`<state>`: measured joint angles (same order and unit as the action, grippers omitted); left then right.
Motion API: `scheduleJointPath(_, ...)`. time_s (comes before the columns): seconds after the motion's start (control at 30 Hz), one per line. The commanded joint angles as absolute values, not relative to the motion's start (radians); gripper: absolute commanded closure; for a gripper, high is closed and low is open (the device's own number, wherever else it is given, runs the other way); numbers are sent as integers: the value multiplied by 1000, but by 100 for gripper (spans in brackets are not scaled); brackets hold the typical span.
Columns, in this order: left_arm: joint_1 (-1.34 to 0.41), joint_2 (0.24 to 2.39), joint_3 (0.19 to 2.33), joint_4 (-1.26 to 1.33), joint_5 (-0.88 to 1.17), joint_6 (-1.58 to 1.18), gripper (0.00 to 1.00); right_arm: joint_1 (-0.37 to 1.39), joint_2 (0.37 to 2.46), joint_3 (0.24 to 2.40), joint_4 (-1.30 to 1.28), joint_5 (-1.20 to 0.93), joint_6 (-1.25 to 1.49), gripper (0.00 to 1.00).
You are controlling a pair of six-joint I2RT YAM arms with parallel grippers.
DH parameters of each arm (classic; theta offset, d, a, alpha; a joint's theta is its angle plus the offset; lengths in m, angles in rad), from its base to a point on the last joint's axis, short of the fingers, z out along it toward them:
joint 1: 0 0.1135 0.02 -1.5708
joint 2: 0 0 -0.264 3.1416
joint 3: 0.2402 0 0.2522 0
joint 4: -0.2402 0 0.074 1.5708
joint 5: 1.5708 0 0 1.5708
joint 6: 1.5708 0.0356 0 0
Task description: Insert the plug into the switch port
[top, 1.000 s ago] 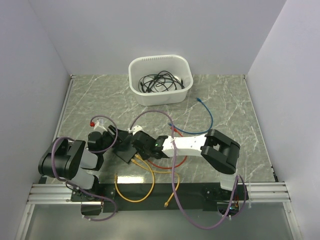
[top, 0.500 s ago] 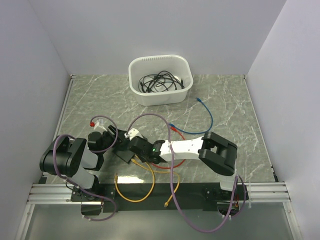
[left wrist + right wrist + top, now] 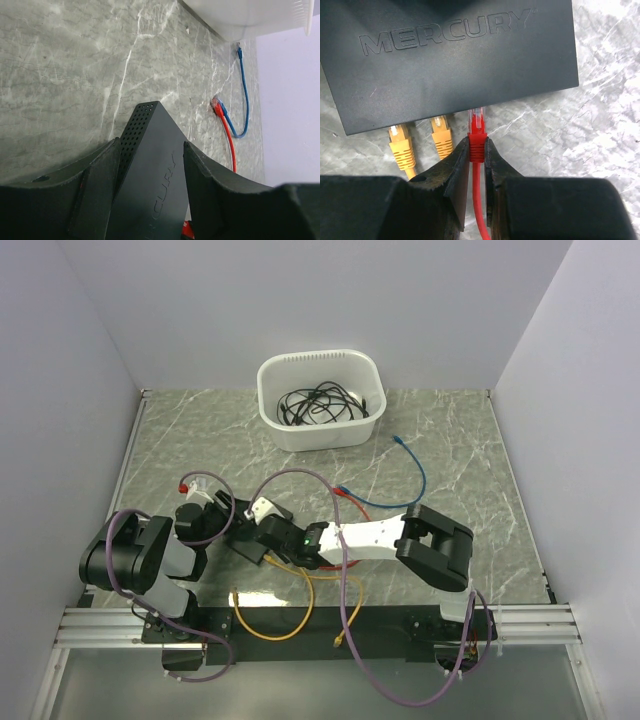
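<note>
Right tool [image 3: 268, 540] has slid left over the last second, closing on the switch [image 3: 243, 538], which left tool [image 3: 225, 523] braces at the worktop's [image 3: 450, 440] front-left.

Left wrist: both fingers [image 3: 97, 190] clamp the black box by its sides. A blue cable [image 3: 244, 95] lies well apart beyond.

Right wrist: tool pinched shut on the red plug [image 3: 477, 142], its clear tip touching the box edge just beside two seated yellow plugs [image 3: 441, 137]. Switch port itself is hidden under that edge.

Judgement: insertion only starting. Plug looks lined up but not yet seated, needs a straight push.
</note>
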<state>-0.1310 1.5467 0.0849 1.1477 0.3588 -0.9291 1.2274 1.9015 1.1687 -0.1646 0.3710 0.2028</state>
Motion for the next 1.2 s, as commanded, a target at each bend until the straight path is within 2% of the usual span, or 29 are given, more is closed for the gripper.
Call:
scheduleJointPath(0.0, -149, 1555, 69, 1130, 453, -937, 42, 1236, 1888, 1201, 90, 379, 157, 100)
scheduleJointPath(0.5, -150, 1608, 71, 1181, 488, -942, 43, 1253, 1832, 1121, 259, 304, 72, 100)
scheduleJointPath(0.73, -150, 1615, 66, 1198, 500, -943, 43, 1252, 1858, 1184, 224, 302, 87, 100)
scheduleJointPath(1.17, -153, 1601, 45, 1213, 506, -951, 43, 1252, 1830, 1118, 245, 321, 136, 100)
